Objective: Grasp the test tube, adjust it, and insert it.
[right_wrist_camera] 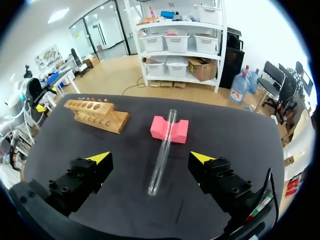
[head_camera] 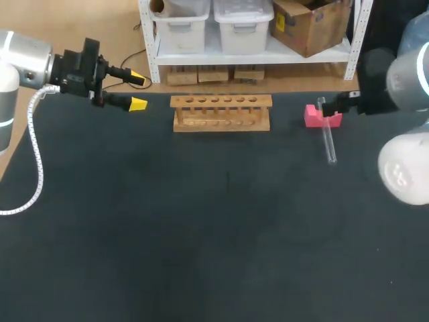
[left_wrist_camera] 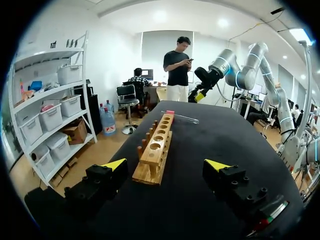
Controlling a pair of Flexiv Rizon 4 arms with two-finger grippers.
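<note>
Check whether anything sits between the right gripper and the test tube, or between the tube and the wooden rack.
Nothing visible does. The test tube lies just ahead of the open right gripper, its far end propped on the pink block. Only bare table separates it from the wooden rack.
</note>
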